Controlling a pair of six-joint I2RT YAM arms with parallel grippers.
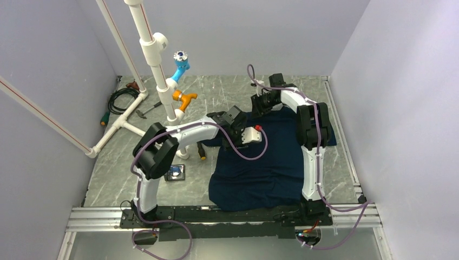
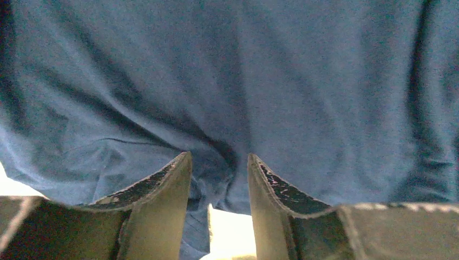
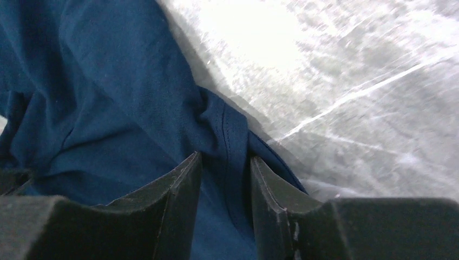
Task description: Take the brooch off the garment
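Dark navy garment: soft, limp and light, expected to bunch and lift under any pull. The left gripper, at its upper left edge, and the right gripper, at its far hem, are shown with jaws part-way apart and cloth in each gap; a firm pinch cannot be confirmed. What is judged to be the brooch, a small blue-grey disc, lies left of the garment, off the cloth. Being small and probably rigid, it is best taken by its rim.
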